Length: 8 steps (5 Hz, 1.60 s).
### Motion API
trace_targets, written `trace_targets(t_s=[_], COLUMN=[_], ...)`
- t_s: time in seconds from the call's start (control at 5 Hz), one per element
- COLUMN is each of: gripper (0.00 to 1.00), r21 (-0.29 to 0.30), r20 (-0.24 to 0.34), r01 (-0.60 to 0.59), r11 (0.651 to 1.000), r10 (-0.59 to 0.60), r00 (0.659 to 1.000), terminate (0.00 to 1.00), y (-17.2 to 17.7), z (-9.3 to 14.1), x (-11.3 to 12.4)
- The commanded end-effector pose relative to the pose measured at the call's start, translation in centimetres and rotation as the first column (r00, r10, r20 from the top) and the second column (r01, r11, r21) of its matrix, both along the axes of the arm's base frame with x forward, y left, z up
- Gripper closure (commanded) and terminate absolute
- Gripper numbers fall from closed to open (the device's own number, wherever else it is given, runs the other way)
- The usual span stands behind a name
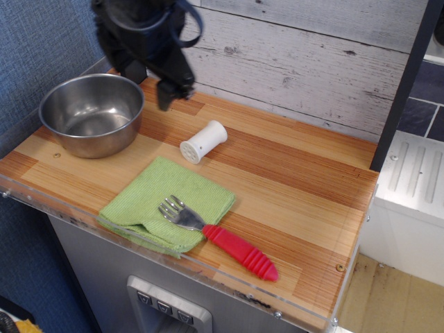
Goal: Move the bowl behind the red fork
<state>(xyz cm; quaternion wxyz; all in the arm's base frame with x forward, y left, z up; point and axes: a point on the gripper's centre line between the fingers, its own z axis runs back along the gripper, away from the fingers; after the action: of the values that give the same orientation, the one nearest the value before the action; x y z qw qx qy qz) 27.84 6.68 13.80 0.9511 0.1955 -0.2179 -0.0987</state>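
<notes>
Bowl (91,113) sits back-left, fork (216,235) up front. Gripper (165,94) hovers by the rim holding nothing; it is wide open. I'd pinch the near rim squarely, avoiding the shaker (203,141).

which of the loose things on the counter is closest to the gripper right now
The steel bowl at the back left: the gripper hangs just beside its right rim. The white shaker lies a little farther off, and the red fork and green cloth sit at the front edge.
</notes>
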Motion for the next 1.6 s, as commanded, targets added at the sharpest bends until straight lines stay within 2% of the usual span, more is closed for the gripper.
trace_targets(t_s=[0.0, 0.2, 0.4, 1.0, 1.4], gripper=[0.0, 0.0, 0.0, 0.0, 0.0], r21=[0.064, 0.097, 0.078, 0.075, 0.044], r20=[-0.09, -0.149, -0.185, -0.28, -0.333], r01=[0.11, 0.144, 0.176, 0.207, 0.228], r11=[0.992, 0.985, 0.981, 0.975, 0.973], r10=[-0.104, -0.129, -0.16, -0.179, -0.2], r00=[0.99, 0.98, 0.97, 0.943, 0.921], terminate=[0.0, 0.0, 0.0, 0.0, 0.0], y=[2.7, 3.9, 4.8, 6.5, 6.1], z=[-1.0, -2.5, -4.1, -7.5, -9.7], x=[-0.2, 0.3, 0.6, 1.8, 2.3])
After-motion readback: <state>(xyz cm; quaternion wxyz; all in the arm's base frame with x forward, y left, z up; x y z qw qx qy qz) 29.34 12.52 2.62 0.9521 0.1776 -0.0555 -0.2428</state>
